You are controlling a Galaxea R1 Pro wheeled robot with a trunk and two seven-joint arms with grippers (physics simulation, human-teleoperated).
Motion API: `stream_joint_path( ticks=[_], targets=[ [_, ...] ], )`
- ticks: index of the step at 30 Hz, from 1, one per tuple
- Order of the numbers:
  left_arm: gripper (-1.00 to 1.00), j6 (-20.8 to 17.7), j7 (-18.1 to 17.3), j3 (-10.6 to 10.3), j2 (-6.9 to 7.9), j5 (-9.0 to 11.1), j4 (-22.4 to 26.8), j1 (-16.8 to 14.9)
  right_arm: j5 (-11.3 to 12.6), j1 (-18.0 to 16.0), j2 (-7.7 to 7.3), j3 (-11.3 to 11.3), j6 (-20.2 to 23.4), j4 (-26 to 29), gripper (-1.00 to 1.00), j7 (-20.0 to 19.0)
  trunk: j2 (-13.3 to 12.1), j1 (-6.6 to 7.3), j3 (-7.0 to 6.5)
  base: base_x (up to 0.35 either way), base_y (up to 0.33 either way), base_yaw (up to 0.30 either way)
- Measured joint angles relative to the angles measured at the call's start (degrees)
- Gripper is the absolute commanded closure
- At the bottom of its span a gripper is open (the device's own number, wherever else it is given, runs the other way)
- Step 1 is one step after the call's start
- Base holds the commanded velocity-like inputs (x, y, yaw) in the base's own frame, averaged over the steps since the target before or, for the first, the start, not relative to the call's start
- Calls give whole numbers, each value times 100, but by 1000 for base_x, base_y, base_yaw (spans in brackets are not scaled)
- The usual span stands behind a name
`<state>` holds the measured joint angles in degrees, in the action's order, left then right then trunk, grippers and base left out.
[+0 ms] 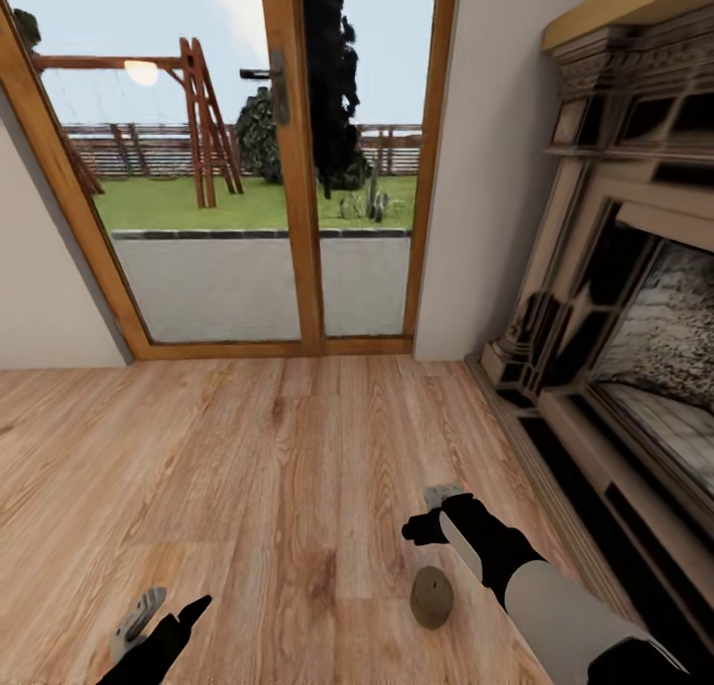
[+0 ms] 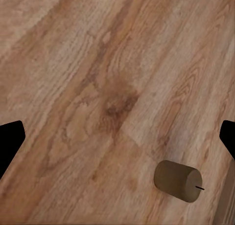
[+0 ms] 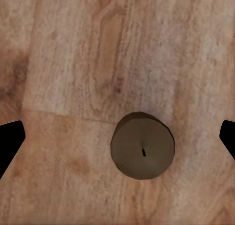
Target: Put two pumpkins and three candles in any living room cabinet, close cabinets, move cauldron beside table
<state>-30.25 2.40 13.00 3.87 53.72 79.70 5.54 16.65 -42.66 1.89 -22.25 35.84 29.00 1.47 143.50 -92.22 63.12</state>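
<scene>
Early in the task, judging by the scene: one candle (image 1: 431, 597) standing upright on the bare wooden floor (image 1: 248, 447), not yet picked up, with no cabinet, pumpkin or cauldron in sight. Still to do, then: lifting this candle, carrying it to a cabinet, stowing the rest, shutting every front and setting the cauldron by a table.

Right tool (image 1: 433, 512) hanging above the floor just beyond the candle, fingers spread and holding nothing; seen along those fingers, the candle's top and wick (image 3: 143, 151) lying almost centred between the two dark tips, a good line for a straight descent. Left tool (image 1: 164, 616) well above the floor, well apart from the candle, likewise spread and empty; the candle (image 2: 178, 181) off to one side in that wrist camera.

Plenty of open floor around the candle for closing in. Fireplace (image 1: 615, 298) and its raised hearth edge close on the right, limiting any swing of the right elbow that way. Glass door (image 1: 268, 160) ahead, well clear.
</scene>
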Motion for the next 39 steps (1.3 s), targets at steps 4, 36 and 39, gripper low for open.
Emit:
stream_joint_path(
  ticks=[4, 36, 39],
  targets=[
    [-100, -227, -24, 14, 15, 6, 649, 103, -5, -172, -6, 8, -21, -19, -100, 17, 6, -10, 88, 0, 0, 0],
    [-100, -2080, -1237, 14, -9, 136, 1202, -1034, 10, -731, -7, 23, -63, -93, -100, 20, 48, -93, 798, 0, 0, 0],
    [-100, -2102, -1431, 16, 6, 136, 1204, -1018, 10, -731, -9, 27, -63, -88, -100, 19, 52, -101, 864, 0, 0, 0]
  ],
)
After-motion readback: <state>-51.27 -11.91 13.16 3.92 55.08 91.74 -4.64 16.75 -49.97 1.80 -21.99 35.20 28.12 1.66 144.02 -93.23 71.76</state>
